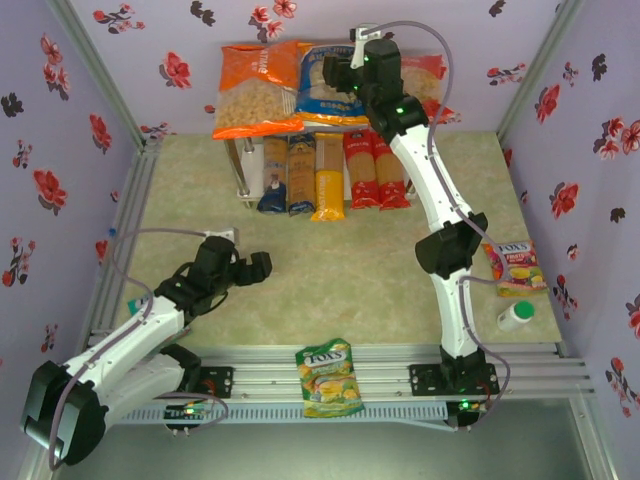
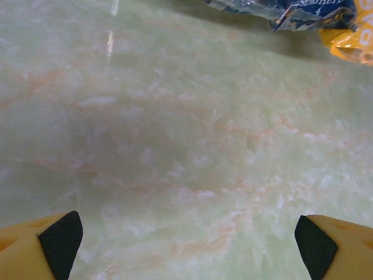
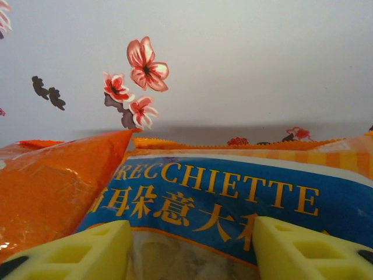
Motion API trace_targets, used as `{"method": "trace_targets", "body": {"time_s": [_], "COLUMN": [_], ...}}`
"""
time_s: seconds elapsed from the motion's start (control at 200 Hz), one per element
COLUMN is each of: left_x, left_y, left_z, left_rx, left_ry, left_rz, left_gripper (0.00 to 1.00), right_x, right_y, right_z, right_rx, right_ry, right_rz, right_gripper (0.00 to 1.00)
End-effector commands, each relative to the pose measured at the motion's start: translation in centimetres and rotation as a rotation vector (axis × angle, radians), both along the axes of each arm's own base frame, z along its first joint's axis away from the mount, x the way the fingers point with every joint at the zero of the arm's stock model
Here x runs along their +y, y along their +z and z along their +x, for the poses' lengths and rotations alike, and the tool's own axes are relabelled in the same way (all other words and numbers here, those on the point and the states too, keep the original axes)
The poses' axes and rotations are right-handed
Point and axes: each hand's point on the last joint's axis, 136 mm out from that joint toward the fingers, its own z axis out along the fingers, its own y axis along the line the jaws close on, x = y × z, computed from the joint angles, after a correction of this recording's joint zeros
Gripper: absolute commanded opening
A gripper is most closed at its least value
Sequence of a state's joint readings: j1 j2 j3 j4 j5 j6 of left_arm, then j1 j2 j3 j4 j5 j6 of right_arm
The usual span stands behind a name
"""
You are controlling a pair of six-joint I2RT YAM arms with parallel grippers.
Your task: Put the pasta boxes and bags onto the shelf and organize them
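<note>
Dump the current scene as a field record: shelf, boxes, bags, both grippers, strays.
top tier: orange bag, blue-and-orange bag and red bag across the shelf
below top board: five pasta boxes in a row
left gripper: open, empty, low over bare table
right gripper: jaws apart, over the blue-and-orange bag
off shelf: green-yellow candy bag at near edge; red-pink candy bag and white bottle at right
</note>
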State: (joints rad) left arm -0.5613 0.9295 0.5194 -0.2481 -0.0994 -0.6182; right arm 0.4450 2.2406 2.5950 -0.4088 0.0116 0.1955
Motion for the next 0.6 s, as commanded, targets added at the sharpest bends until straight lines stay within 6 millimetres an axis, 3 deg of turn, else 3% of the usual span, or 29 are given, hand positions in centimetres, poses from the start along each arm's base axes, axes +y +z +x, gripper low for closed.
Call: {"method": "trace_targets", "body": {"time_s": [0.0, 0.175, 0.375, 0.495, 0.595], "left_x": [0.3, 0.4, 0.8, 0.8, 0.9], "left_y": [-0.3, -0.5, -0.3, 0.0, 0.3], "left_z": [-0.1, -0.2, -0.1, -0.1, -0.2], "left_rx": [-0.003, -0.001, -0.012, -0.018, -0.024], "left_ry": [-0.006, -0.006, 0.002, -0.001, 0.001], "left_rz": [0.008, 0.017, 0.032, 0.036, 0.033], "left_gripper": [0.98, 0.97, 0.96, 0.96, 0.96], "right_x": [0.0, 0.1, -1.1, -2.8, -6.3], "right_y": [1.0, 5.9, 12.5, 16.3, 18.1], "right_z": [-0.9, -2.5, -5.7, -8.7, -11.8], "right_rx": [-0.009, -0.147, -0.304, -0.378, -0.369], "right_ry": [0.034, 0.080, 0.096, 0.078, -0.032], "right_rz": [0.031, 0.106, 0.153, 0.138, 0.096], "right_gripper": [0.63, 0.66, 0.72, 0.75, 0.76]}}
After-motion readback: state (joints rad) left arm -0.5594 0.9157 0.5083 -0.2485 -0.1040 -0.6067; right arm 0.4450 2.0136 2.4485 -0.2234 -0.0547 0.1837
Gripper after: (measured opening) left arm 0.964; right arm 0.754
